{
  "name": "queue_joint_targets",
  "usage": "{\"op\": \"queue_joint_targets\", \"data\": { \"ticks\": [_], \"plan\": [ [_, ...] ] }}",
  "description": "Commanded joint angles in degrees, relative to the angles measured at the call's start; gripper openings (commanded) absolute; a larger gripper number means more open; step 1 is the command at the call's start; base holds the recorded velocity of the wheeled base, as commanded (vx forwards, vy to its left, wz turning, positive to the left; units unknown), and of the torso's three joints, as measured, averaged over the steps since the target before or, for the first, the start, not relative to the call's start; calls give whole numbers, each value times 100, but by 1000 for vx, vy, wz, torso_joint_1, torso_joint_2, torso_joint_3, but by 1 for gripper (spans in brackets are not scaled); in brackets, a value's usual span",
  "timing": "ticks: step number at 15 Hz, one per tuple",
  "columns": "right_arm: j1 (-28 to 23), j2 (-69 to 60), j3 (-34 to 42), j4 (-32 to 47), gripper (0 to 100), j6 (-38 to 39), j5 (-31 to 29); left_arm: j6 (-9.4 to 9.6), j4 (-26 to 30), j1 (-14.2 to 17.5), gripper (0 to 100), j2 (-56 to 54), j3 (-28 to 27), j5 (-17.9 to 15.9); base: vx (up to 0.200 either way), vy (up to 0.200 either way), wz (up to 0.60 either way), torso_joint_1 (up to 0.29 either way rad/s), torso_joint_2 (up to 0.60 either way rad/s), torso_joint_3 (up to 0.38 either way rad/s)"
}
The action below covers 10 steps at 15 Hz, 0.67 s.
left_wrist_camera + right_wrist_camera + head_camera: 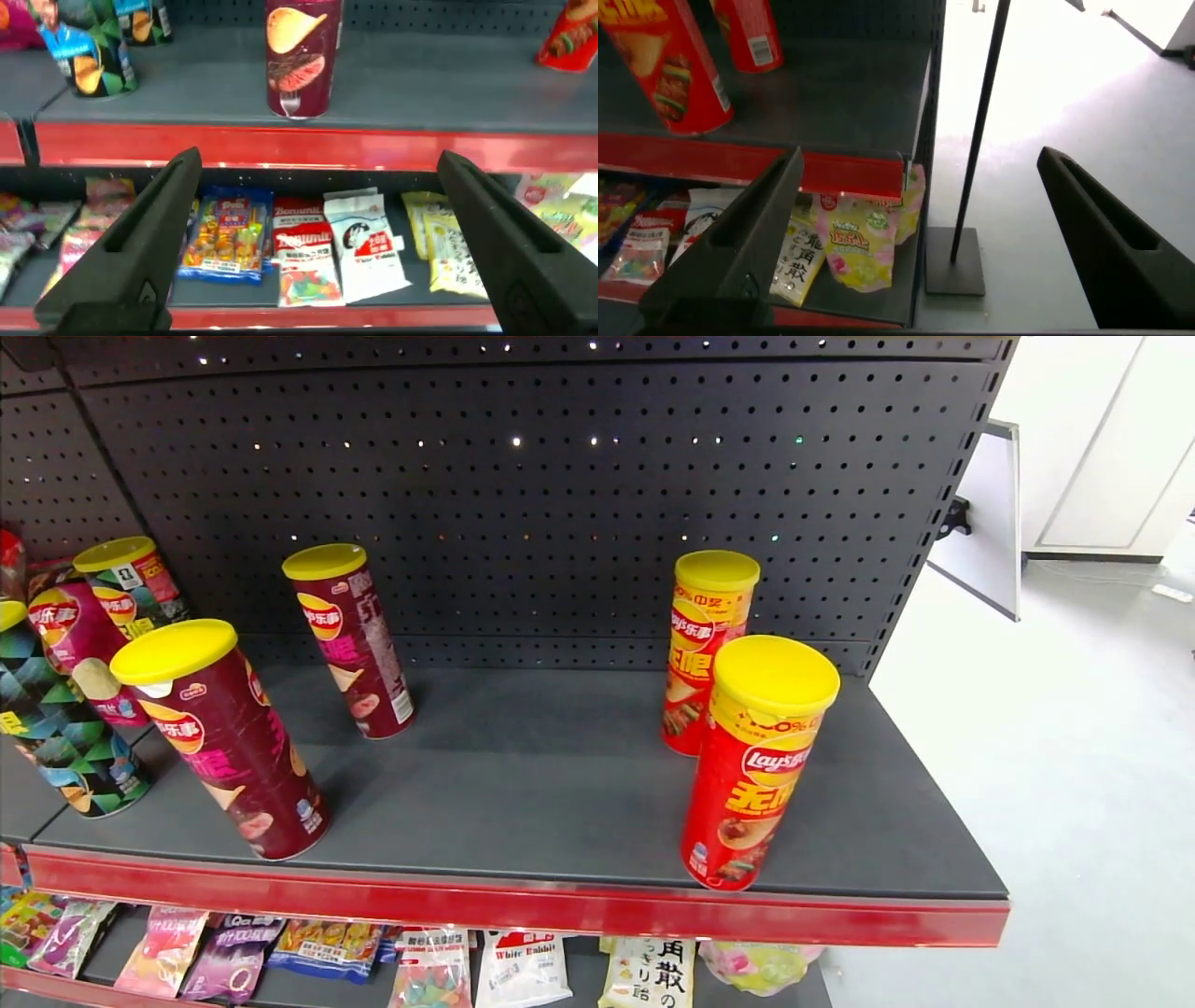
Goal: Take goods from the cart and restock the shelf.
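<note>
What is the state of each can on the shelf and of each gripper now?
Front maroon can: upright, yellow lid on.
Back maroon can: upright, lid on.
Front red can: upright, lid on.
Back red can: upright, lid on.
Left gripper: open, empty.
Right gripper: open, empty.

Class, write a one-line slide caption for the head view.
Two maroon cans and two red cans stand on the dark shelf above snack bags.

The left gripper (320, 159) has 2 matte black fingers (140, 247), long wedges tapering to blunt tips with flat, bevelled faces. The right gripper (923, 154) carries 2 matching black fingers (1106, 233), one with a shallow recessed slot along its side.
</note>
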Motion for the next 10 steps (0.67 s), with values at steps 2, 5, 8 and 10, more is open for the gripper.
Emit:
{"op": "queue_joint_targets", "data": {
  "ticks": [2,5,8,10],
  "plan": [
    [33,2830,-1515,-230,100,97,-24,121,122,-1,100,11,31,262,0,0,0,0,0,0],
    [59,4043,-1524,-915,100,35,-16,-108,122,-1,100,11,40,306,0,0,0,0,0,0],
    [217,4869,-1515,-977,100,-9,-16,-108,122,-1,100,11,40,306,0,0,0,0,0,0],
    [393,5168,-1374,-977,100,0,-16,-108,122,-1,100,11,40,306,0,0,0,0,0,0]
  ]
}}
